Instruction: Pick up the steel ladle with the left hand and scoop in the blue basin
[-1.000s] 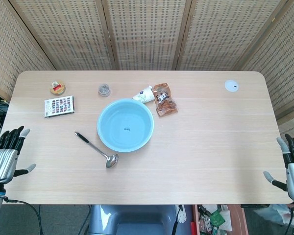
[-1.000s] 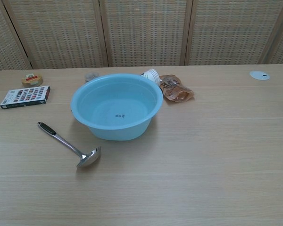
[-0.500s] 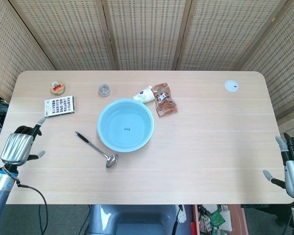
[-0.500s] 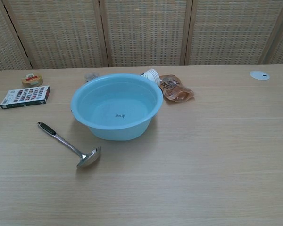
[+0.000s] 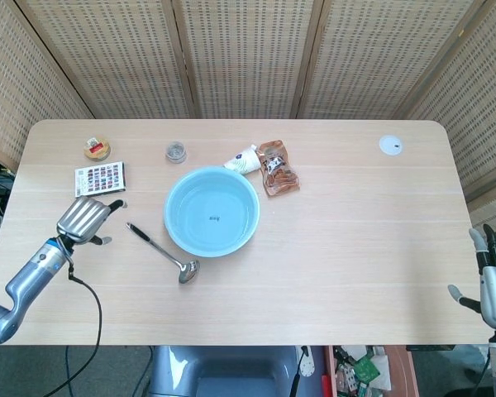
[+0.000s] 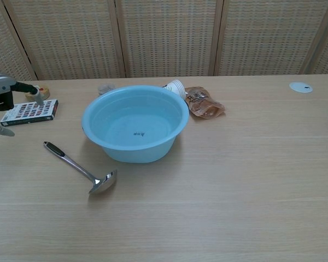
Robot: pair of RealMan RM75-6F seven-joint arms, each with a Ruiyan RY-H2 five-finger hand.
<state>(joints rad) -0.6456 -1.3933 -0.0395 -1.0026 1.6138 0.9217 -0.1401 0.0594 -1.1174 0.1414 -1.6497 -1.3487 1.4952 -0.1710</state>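
1. The steel ladle (image 5: 162, 251) lies flat on the bench (image 5: 355, 231), just left of the blue basin (image 5: 212, 211) and apart from it; its dark-tipped handle points up-left and its bowl sits near the basin's lower-left rim.
2. The basin stands upright near the bench's middle. A small dark mark shows on its inner floor, too small to read.
3. The left hand (image 5: 84, 218) hovers just left of the ladle's handle end, touching nothing, fingers spread and holding nothing. In the chest view it is cut off by the frame's left edge, so only part of it shows.
4. The right hand (image 5: 494, 281) sits off the bench's lower-right corner, fingers apart and empty, partly cut by the frame.
5. Behind the left hand lies a flat printed box (image 5: 99, 179); its writing is illegible.
6. A round tin (image 5: 97, 148), a small jar (image 5: 176, 151), a white tube (image 5: 242, 160), a brown pouch (image 5: 278, 168) and a white disc (image 5: 390, 145) lie farther back; their labels cannot be read.
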